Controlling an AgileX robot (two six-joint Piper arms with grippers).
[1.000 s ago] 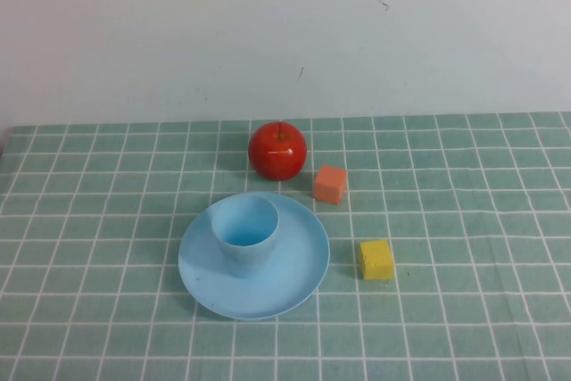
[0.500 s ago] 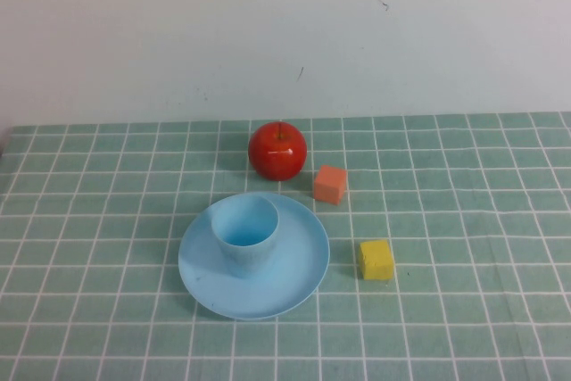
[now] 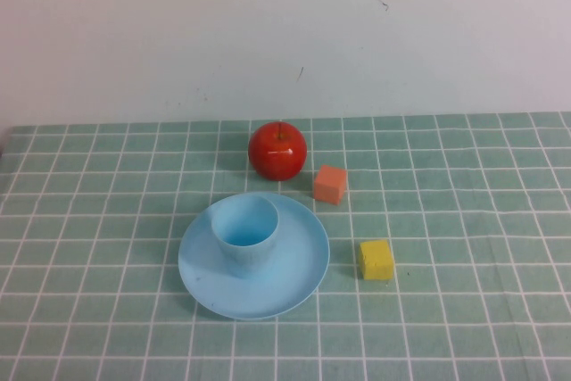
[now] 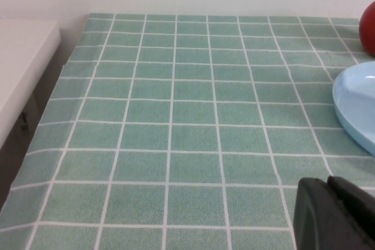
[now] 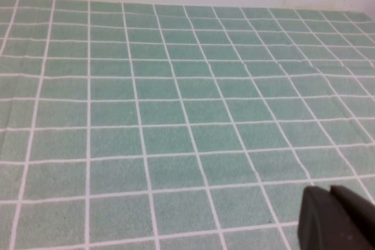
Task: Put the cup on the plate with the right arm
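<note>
nothing moved: cup (image 3: 245, 235) on plate (image 3: 299, 278); left gripper (image 4: 335, 215), right gripper (image 5: 333, 219) closed.

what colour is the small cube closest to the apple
Orange-pink cube, right of the red apple; clearest in the high view. Left gripper and right gripper hang elsewhere.

Light-blue cup (image 3: 245, 234), light-blue plate (image 3: 299, 274); red apple (image 3: 277, 150); orange cube (image 3: 330, 184); yellow cube (image 3: 376, 260); green white-gridded tablecloth (image 3: 464, 220).

The left gripper (image 4: 337, 215) and right gripper (image 5: 335, 219) are matte black, blocky, with rounded edges.
</note>
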